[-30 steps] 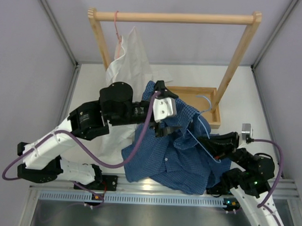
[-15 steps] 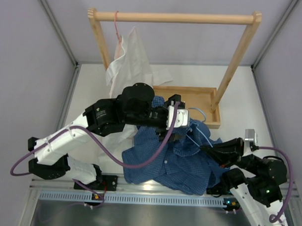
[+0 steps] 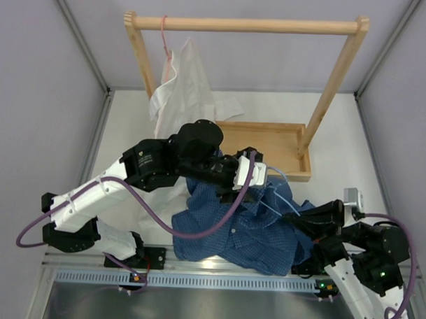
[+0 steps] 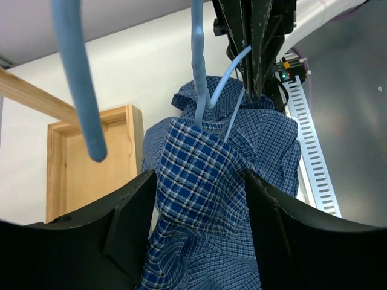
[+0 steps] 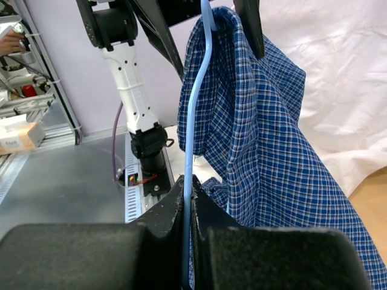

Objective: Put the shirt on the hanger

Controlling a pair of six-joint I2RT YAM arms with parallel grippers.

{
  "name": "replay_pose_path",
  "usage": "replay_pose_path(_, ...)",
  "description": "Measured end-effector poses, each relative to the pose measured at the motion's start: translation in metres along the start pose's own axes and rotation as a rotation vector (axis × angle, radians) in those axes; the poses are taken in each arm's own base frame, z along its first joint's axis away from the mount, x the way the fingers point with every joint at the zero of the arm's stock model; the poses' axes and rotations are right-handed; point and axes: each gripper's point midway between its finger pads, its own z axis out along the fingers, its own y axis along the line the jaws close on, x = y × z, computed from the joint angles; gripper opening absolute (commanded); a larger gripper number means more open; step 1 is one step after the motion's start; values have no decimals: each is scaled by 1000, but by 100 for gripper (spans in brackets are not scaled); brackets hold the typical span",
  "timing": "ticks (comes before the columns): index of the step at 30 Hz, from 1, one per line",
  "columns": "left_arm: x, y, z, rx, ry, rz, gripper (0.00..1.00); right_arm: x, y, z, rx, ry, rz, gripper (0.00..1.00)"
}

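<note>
The left arm reaches across the middle of the surface, and its jaws are partly open around a raised fold of the shirt. In the left wrist view the checked cloth fills the gap between the two fingers. The rest of the shirt hangs and pools below, toward the near edge.

Just right of that fold lies the hanger. Its thin blue wire runs up past the raised fold, and its hook curves off to one side.

Further right, the right arm's jaws are shut on the wire. The right wrist view shows the wire rising straight out from between those fingers. It reaches the top of the fold, where the shirt is draped over its upper bend.

So the hanger's long axis points from the right jaws toward the left jaws, and the two nearly meet at the fold. The left arm is the nearer one to the cloth. The next move probably depends on it drawing that fold further along and over the wire's shoulder while the right arm keeps the wire steady. How much of the wire is already inside the shirt cannot be told.
</note>
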Motion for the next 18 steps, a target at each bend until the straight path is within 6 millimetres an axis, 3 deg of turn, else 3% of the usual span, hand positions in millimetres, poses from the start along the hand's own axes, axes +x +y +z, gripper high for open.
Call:
replay_pose_path(2, 0, -4, 0, 18, -2, -8, 51, -3, 2, 0, -5, -2, -8, 0)
replay_pose_path(6, 0, -6, 0, 32, -5, -8, 38, -2, 4, -1, -15, 2, -8, 0)
replay_pose_path(7, 0, -7, 0, 36, -5, -11, 31, -2, 5, -1, -21, 3, -9, 0)
replay_pose_path(8, 0, -8, 1, 39, -6, -12, 16, -2, 6, -1, -27, 5, -9, 0)
replay_pose_path(9, -1, -9, 1, 45, -8, -15, 11, -2, 7, -1, -32, 6, -9, 0)
replay_pose_path(11, -1, -12, 1, 68, -13, -10, 11, -2, 8, -1, -36, 6, -9, 0)
replay_pose_path(13, -3, -16, 1, 87, -24, -7, 20, -1, 9, -1, -44, 10, -9, 0)
replay_pose_path(18, -11, -21, 3, 122, -71, -3, 19, -2, 13, 0, -72, 22, -12, 0)
